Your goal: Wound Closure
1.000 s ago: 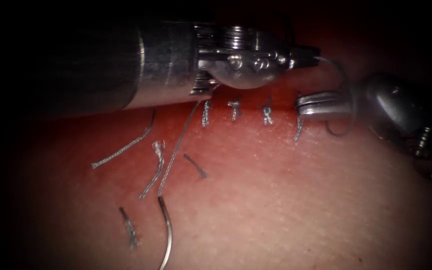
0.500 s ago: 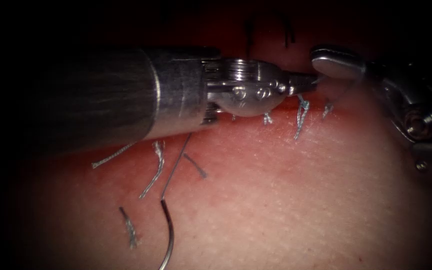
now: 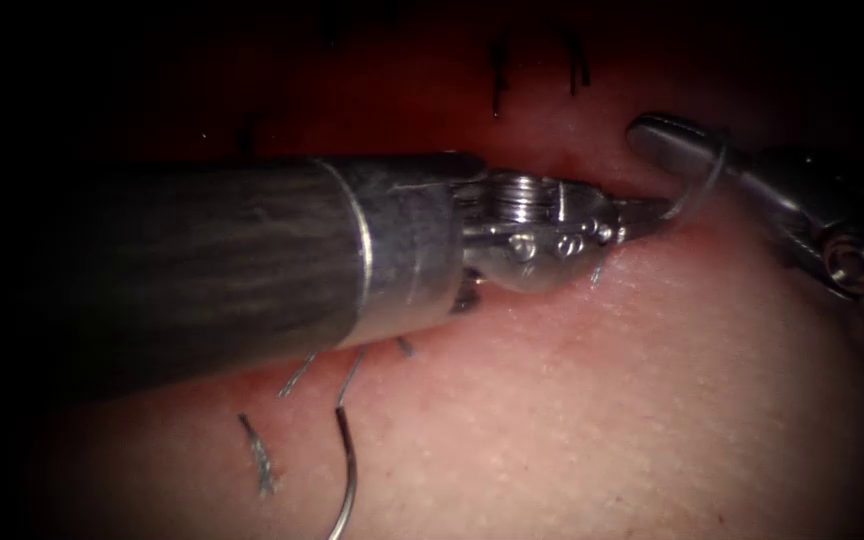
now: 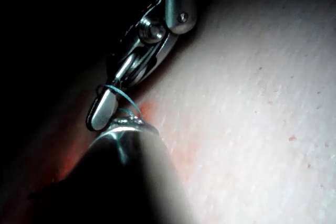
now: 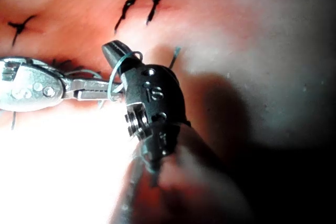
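The endoscope view is dim, with a heavy dark vignette around a lit centre of pale pink tissue point(image 3: 572, 400). The left arm's shiny steel tool point(image 3: 642, 215) carries bright glints (its dark shaft blurred). In the wrist views, glare washes the tissue white.

The tissue point(image 3: 602, 400) is carrying the loose needle point(image 3: 347, 470) near its front edge, with a cut thread end point(image 3: 257, 460) lying just beside it.

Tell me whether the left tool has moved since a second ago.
Yes. The left tool has moved down and right, now covering the stitches above the needle lying loose on the tissue.
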You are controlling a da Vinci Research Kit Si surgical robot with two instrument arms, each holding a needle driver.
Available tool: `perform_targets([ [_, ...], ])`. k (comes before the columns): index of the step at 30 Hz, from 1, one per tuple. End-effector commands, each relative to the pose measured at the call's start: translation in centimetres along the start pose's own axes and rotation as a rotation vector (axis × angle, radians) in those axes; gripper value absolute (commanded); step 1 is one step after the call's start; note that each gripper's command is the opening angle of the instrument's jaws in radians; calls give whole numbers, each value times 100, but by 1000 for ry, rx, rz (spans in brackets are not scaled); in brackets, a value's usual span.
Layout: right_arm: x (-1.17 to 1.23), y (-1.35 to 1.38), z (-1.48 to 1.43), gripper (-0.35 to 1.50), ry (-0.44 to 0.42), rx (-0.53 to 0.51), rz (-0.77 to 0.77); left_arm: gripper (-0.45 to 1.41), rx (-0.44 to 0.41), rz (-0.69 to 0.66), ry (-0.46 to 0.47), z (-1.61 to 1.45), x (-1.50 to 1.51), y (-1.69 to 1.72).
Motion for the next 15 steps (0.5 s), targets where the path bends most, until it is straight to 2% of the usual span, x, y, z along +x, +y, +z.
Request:
perform_targets([
  [1, -4, -3, 6, 0, 4, -10, 7, -45, 2, 0, 0, 6, 1, -5],
  [6, -5, 3, -7, 14, 11, -96, 38, -45, 3, -1, 2, 11, 3, -6],
  [8, -7, 9, -11, 34, 28, -135, 74, -45, 5, -1, 0, 15, 2, -6],
  [15, -21, 11, -9, 47, 68, -190, 142, -45, 8, -2, -2, 19, 1, -8],
])
